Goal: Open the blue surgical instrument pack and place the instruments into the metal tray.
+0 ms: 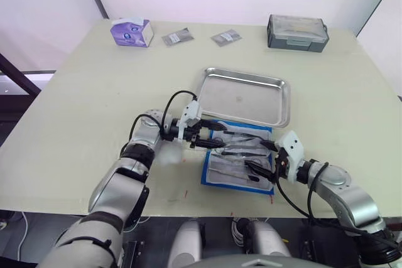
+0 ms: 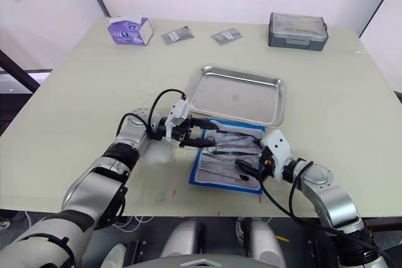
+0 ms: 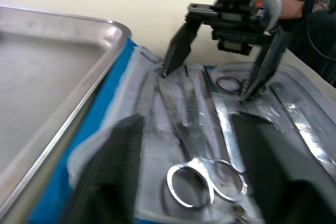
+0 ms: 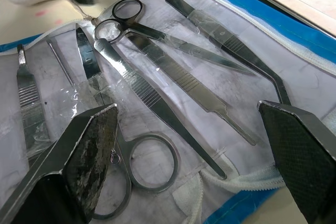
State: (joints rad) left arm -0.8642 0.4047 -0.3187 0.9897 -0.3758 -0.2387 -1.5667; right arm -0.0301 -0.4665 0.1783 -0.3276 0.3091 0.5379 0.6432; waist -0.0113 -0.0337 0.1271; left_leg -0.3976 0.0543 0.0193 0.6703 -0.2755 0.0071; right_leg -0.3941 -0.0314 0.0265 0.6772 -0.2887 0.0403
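Blue surgical instrument pack (image 1: 241, 158): lay unfolded near the front edge of the counter (image 1: 81, 98), whitish pocketed lining up, its far edge just beside the near rim of the metal tray (image 1: 245, 96).

Instruments (image 4: 157, 77): several slim metal pieces lay side by side in the lining under clear film. Among them were ring-handled scissors (image 3: 202, 179), flat tweezers (image 4: 205, 95) and a bent-shaft forceps (image 4: 231, 56). All were in the pack.

Metal tray: shallow, shiny, toward the middle of the counter, just beyond the pack.

Left gripper (image 1: 210, 139): forearm reached in from the left, low over the counter, wrist level. Its fingers (image 3: 115, 177) were partly open and closing over the left end of the pack, straddling the scissors' rings and holding nothing.

Right gripper (image 1: 260, 166): arm came in from the near right, elbow bent, wrist turned toward the pack. Its fingers (image 4: 86, 156) were spread wide, tips down at the lining on either side of the tool handles, gripping none of them.

Farther items: purple tissue box (image 1: 132, 32) at the far left, two small grey packets (image 1: 178, 37) at the far edge, grey lidded box (image 1: 297, 32) at the far right.
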